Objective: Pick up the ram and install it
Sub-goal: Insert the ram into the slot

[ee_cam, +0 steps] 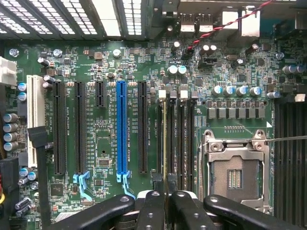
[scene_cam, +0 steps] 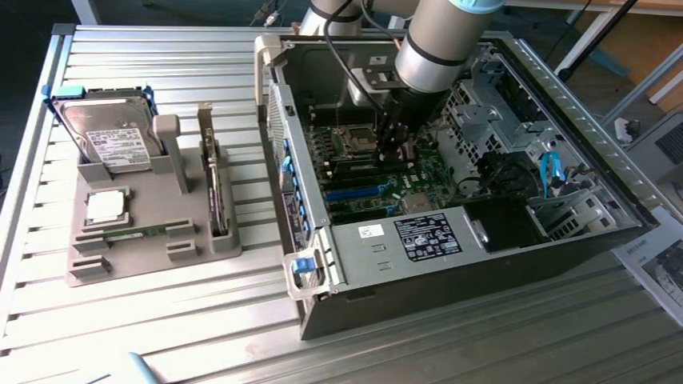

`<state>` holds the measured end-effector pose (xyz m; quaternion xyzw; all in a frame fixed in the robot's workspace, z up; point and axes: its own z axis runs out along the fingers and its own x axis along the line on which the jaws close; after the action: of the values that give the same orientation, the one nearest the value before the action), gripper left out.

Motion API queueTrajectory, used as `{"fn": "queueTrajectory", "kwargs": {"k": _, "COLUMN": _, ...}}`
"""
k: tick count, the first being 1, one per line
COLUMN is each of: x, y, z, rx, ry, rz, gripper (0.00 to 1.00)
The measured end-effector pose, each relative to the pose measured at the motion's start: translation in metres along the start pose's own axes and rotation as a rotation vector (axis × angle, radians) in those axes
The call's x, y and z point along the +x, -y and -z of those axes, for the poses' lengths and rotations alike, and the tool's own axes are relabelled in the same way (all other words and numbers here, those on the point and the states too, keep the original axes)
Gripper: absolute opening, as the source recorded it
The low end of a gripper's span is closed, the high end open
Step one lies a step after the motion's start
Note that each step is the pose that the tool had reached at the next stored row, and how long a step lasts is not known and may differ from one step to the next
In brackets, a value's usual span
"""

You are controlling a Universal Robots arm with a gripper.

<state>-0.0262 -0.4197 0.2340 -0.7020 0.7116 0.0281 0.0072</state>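
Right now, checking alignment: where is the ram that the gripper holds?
In the wrist view the ram stands edge-on between the gripper's closed fingers, at the black memory slots, between the blue card slot and the empty processor socket.

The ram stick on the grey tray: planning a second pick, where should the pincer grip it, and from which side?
Take the ram stick by its upper long edge, near mid-length, coming straight down from above. It seems to sit low between the grey tray's end blocks, so probably only that top edge is free. Close across its thin faces.
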Motion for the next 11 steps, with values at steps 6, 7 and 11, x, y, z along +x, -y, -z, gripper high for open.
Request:
{"fn": "queueTrajectory", "kwargs": {"k": 6, "x": 0.0001, "y": 0.0, "z": -0.0006, "rx": 0.0, "ry": -0.0004, "rz": -0.001, "gripper": 0.12}}
{"fn": "queueTrajectory", "kwargs": {"k": 7, "x": 0.0001, "y": 0.0, "z": -0.0009, "rx": -0.0001, "ry": -0.0005, "rz": -0.001, "gripper": 0.12}}
{"fn": "queueTrajectory", "kwargs": {"k": 11, "x": 0.0002, "y": 0.0, "z": -0.0019, "rx": -0.0002, "ry": -0.0005, "rz": 0.0, "gripper": 0.12}}
